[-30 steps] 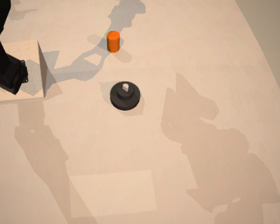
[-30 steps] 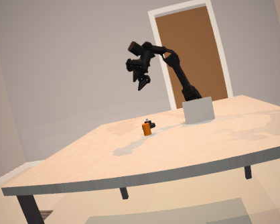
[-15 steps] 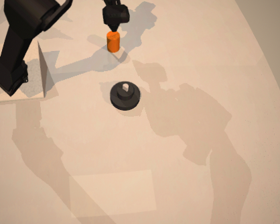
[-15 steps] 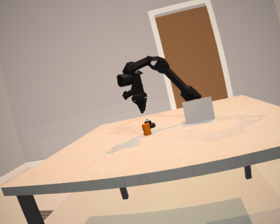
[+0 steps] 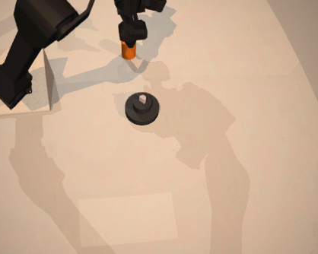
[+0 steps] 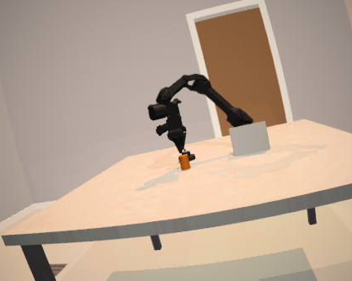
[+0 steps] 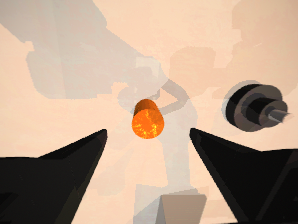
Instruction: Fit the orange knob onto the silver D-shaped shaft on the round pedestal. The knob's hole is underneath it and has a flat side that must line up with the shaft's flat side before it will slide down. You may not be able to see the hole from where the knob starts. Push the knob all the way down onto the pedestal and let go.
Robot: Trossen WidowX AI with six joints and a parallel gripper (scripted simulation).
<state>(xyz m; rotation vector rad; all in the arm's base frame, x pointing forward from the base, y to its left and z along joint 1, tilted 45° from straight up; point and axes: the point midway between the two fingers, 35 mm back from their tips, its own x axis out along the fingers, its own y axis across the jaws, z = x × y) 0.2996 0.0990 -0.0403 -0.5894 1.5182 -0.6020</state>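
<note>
The orange knob (image 5: 128, 52) (image 6: 184, 161) (image 7: 147, 120) stands upright on the table at the back. My gripper (image 5: 131, 34) (image 6: 180, 145) (image 7: 149, 132) hangs open just above it, with nothing between the fingers; in the wrist view the knob lies between the two finger tips, a little beyond them. The round dark pedestal (image 5: 142, 110) (image 7: 252, 107) with the silver D-shaped shaft (image 5: 143, 100) (image 7: 277, 114) stands apart from the knob, nearer the table's middle. In the exterior view the pedestal shows only as a small dark shape (image 6: 192, 156) behind the knob.
The arm's base sits on a pale block (image 5: 36, 95) (image 6: 249, 138) at the back left of the table. A faint lighter rectangle (image 5: 127, 218) is marked on the table top near the front. The table's curved edge (image 5: 294, 49) runs along the right.
</note>
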